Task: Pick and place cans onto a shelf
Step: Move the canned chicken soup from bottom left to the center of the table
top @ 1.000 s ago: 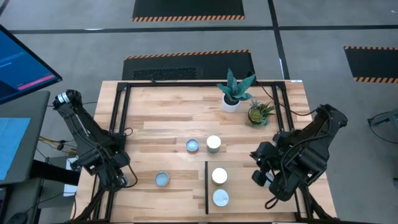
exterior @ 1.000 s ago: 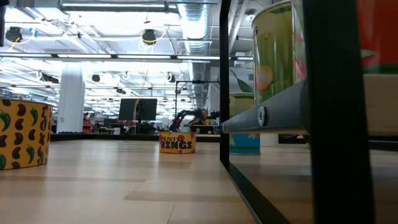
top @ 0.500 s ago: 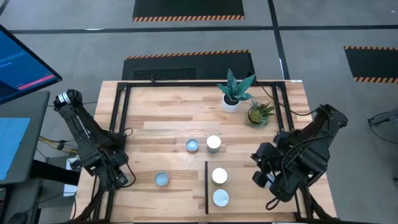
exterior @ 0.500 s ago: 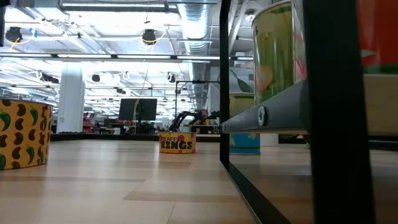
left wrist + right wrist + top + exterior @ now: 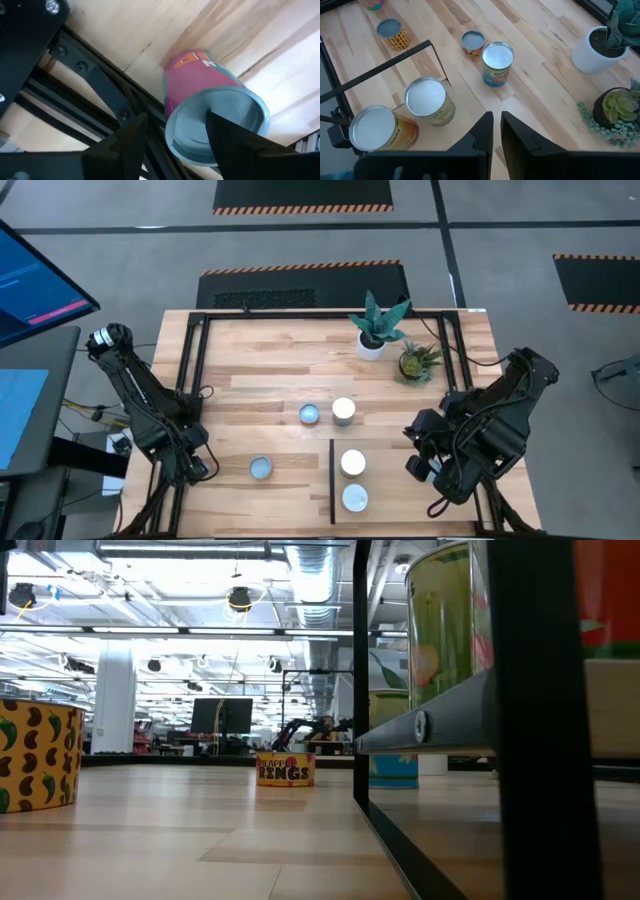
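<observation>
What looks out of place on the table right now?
One pink-labelled can sits close by the black frame rail, just ahead of the open left gripper, apart from the other cans. Nothing looks spilled.

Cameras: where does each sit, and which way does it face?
High view: overhead, looking straight down; both arms, left gripper and right gripper.
Low view: tabletop height, looking level across; pepper-print can, no arm.
Left wrist view: on left arm, past open fingers at pink can.
Right wrist view: on right arm, toward shelf cans.
Shared: high and right wrist views both show white pot.
</observation>
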Controlling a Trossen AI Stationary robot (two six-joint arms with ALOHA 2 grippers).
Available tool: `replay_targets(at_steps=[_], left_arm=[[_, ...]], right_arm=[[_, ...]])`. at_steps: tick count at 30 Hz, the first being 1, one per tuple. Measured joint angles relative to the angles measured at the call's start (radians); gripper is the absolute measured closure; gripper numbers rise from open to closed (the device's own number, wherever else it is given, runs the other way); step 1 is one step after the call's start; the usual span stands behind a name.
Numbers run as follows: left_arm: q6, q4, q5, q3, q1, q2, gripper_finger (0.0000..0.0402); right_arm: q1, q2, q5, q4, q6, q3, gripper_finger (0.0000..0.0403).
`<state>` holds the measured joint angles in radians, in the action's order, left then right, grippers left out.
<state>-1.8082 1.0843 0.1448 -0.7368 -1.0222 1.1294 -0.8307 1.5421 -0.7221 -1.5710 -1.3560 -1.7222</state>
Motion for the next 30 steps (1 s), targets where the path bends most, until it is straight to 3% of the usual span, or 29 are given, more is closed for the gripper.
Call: replay_targets(at_steps=[4, 10, 18, 23, 30], left_arm=[[0.048, -0.057, -0.001, 0.001, 0.000, 0.001, 0.0260], [0.072, -0.085, -0.058, 0.001, 0.022, 0.001, 0.0387], [0.179, -0.061, -0.127, -0.001, 0.180, 0.000, 0.0398], [0.312, -0.041, -0.189, -0.001, 0.350, 0.000, 0.0399], [0.616, -0.103, -0.248, -0.022, 0.633, 0.004, 0.0401]], right_arm=[[0.000, 0.000, 0.040, 0.000, -0.003, 0.000, 0.0344], [-0.013, 0.000, 0.048, 0.000, -0.059, 0.000, 0.0344], [-0.065, 0.000, 0.045, 0.000, -0.235, 0.000, 0.0344], [-0.096, 0.000, 0.043, 0.000, -0.296, 0.000, 0.0344], [-0.140, 0.001, 0.042, 0.017, -0.362, 0.000, 0.0344]])
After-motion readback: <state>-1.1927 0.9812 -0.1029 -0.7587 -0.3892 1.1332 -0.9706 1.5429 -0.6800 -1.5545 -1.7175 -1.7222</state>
